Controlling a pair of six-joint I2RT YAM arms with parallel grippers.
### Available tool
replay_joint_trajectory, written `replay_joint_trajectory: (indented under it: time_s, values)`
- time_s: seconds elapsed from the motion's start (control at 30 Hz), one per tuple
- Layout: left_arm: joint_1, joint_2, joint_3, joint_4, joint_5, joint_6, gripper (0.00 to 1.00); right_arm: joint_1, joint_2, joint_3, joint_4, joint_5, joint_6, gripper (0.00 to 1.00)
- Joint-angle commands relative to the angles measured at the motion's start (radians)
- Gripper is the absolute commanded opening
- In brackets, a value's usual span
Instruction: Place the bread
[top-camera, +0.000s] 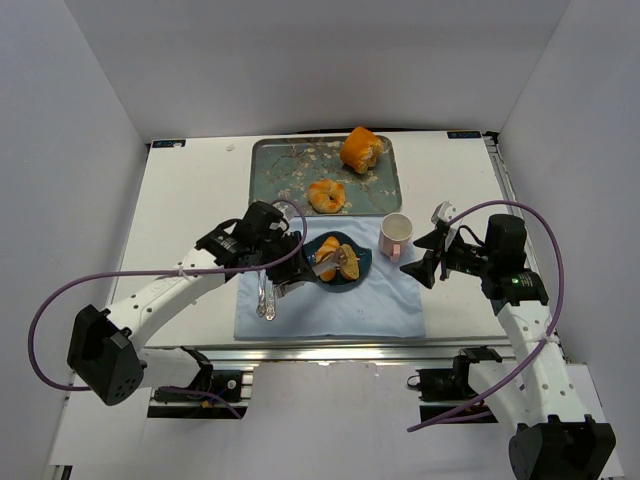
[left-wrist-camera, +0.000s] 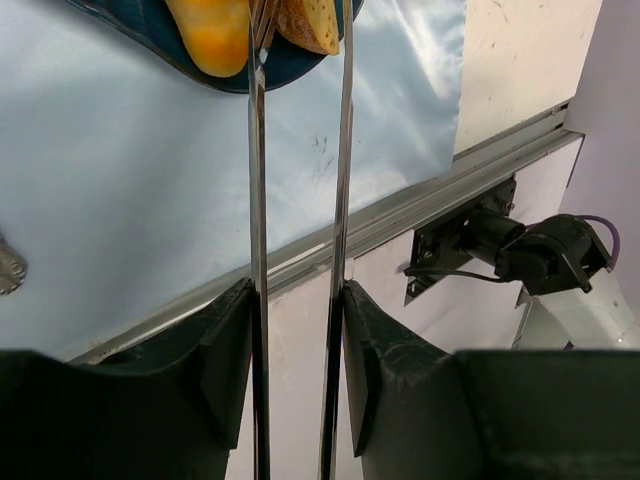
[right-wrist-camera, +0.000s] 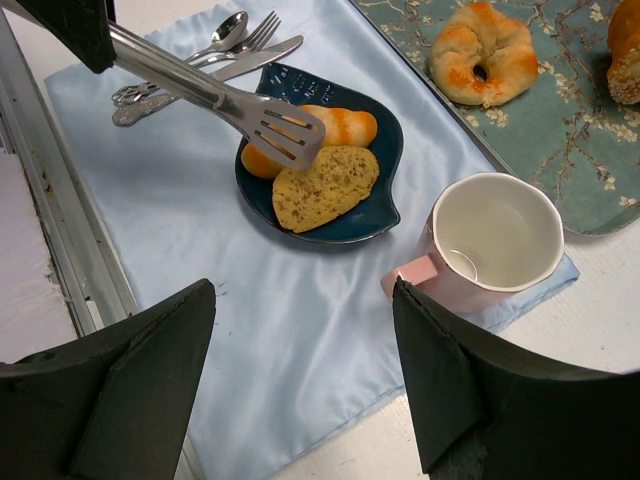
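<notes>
Near the near edge of the tabletop we see a pale blue cloth, with cutlery lying on its left part. The left gripper is clamped on metal tongs, whose tips reach over the dark blue plate at the cloth's middle. On the plate lie an orange bread roll and a bread slice, touching; the tongs' head covers the roll, though we cannot tell whether it pinches it. Toward the right edge the right gripper hovers with fingers spread and empty, beside a pink mug. At the far edge a tray holds a croissant and a bun
</notes>
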Motion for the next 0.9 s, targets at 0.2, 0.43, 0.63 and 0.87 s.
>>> replay_joint_trajectory:
  time_s: [0.2, 0.43, 0.63, 0.87]
  values:
    - [-0.003, -0.073, 0.151, -0.201, -0.164, 0.067, 0.44, -0.004, -0.006, 0.024, 0.003, -0.018, -0.019, 0.76]
    - [0.168, -0.107, 0.205, -0.267, -0.406, 0.212, 0.21, -0.004, -0.009, 0.030, -0.029, -0.025, -0.099, 0.76]
    - [0.518, -0.159, -0.086, 0.027, -0.370, 0.495, 0.04, -0.004, 0.000, 0.056, -0.056, -0.034, -0.160, 0.77]
    - [0.592, -0.051, -0.248, 0.325, -0.480, 0.653, 0.06, -0.004, 0.007, 0.080, -0.078, -0.027, -0.185, 0.77]
